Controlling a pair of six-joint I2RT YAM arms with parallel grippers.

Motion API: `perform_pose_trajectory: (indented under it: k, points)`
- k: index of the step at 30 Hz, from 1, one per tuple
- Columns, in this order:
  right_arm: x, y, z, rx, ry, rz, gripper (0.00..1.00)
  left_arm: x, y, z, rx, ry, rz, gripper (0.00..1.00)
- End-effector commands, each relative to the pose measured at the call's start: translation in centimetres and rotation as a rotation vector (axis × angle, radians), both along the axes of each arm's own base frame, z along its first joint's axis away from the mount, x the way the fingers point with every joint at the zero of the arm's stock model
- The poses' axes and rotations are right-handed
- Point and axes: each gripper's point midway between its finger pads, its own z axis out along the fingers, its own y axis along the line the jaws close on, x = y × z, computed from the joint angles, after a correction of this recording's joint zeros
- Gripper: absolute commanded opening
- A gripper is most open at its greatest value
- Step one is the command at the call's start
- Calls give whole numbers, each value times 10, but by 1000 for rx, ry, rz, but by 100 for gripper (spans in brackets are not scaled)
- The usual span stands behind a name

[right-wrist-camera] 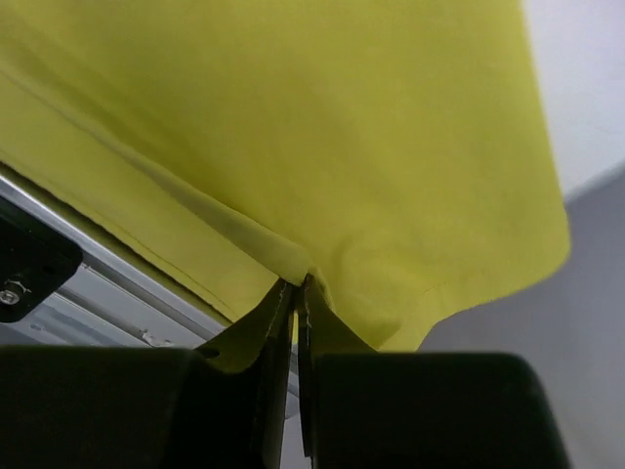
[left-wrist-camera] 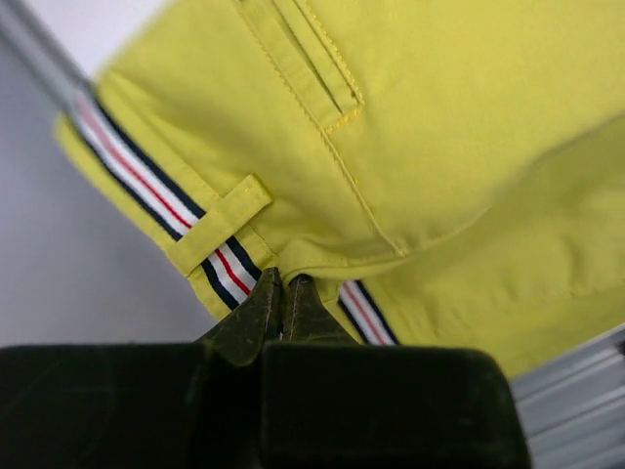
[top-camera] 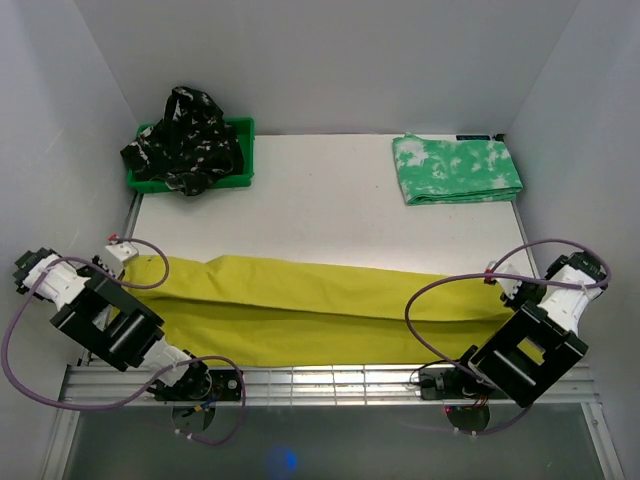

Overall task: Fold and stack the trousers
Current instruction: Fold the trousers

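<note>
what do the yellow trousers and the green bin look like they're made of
The yellow trousers look like matte woven cloth, probably cotton or similar: stitched seams, a sewn belt loop and a striped tape along the waistband, with soft folds. The bin looks like smooth moulded plastic: straight rigid rim, even colour.

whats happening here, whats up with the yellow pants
Both arms hold the mustard-yellow trousers stretched along the near edge of the table: the left gripper pinches the waistband, the right gripper the leg end. The green-and-white pair lies folded far right; the black patterned pair is heaped in the green bin, far left.
</note>
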Motion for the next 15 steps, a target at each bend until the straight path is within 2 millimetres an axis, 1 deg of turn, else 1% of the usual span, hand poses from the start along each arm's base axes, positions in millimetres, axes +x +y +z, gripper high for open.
perform_pose_trajectory:
  k: [1,2,3,4,5,6,7,8,11,12,13,14,15]
  points:
    - [-13,-27,-25,-158,79,218,8,-42,-3,-50,7,208,-75,0]
    - [-16,-27,-35,-153,97,205,8,-44,-2,-57,-8,230,-53,0]
    - [-18,-30,-43,-139,129,170,8,-40,1,-64,2,244,-38,0]
    - [-16,-32,-47,-132,140,149,8,-44,2,-76,-4,298,-23,0]
    - [-11,-37,-49,-137,133,122,8,-46,-2,-84,-29,337,34,0]
    - [-7,-40,-55,-122,153,107,8,-39,-5,-90,-21,351,36,0]
    - [-5,-40,-58,-111,167,54,8,-39,-6,-98,-31,386,56,0]
    - [5,-43,-62,-111,168,45,8,-30,-14,-102,-46,406,95,0]
    - [19,-41,-65,-103,167,-14,8,-16,-28,-110,-87,448,135,0]
    - [30,-37,-67,-105,161,1,8,-1,-32,-109,-87,440,168,0]
    - [38,-37,-66,-111,149,-3,8,5,-33,-110,-90,441,185,0]
    - [47,-30,-66,-110,142,-4,8,12,-37,-114,-101,448,191,0]
    - [52,-27,-70,-103,149,-6,8,28,-39,-112,-101,438,220,0]
